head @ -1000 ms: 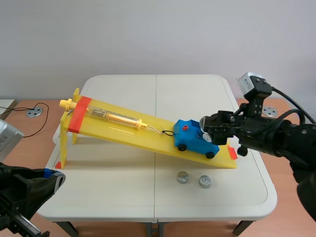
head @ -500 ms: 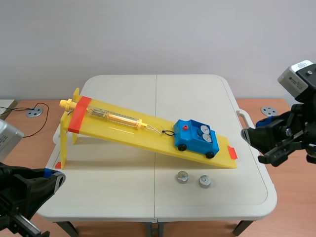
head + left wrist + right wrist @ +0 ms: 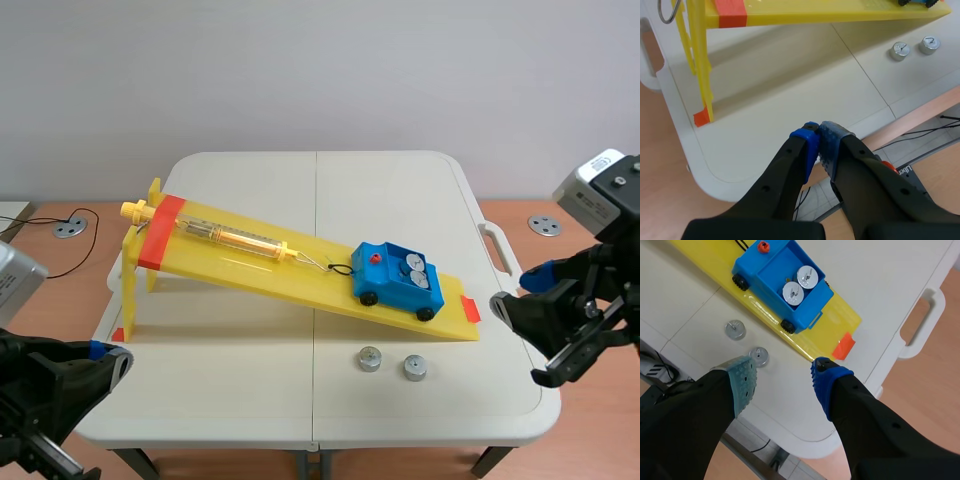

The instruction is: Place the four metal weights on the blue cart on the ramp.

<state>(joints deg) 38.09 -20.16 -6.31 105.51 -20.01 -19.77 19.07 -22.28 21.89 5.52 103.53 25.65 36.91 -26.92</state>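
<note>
Two of the four small round silver metal weights (image 3: 792, 292) lie side by side in the open bed of the blue plastic wheeled cart (image 3: 771, 269). The cart stands on the lower part of the yellow plastic ramp (image 3: 255, 268), just short of the orange-red mark at its foot. The other two weights (image 3: 370, 358) rest on the white desk (image 3: 250, 400), just beside each other and near the ramp's lower edge without touching it.

Right gripper (image 3: 782, 372): fingers partly open, holding nothing, hovering over the desk's right edge. The nearer loose weight (image 3: 759, 356) lies just ahead of it.

Left gripper (image 3: 817, 137): pads pressed together on nothing, low at the desk's near corner, well apart from the weights.

Assessment: the task appears half done. The weights are probably dense for their size, rigid and smooth-sided, so slipping is the main risk. Each has a small wire loop on top, which looks too slight to grip. The recommended hold is from above, with the pads across the round flank and set low, lined up so the neighbouring weight is not knocked. The cart sits on wheels on a slope, hooked by a cord to a clear spring scale (image 3: 230, 237). A weight should be lowered into it, not dropped.
</note>
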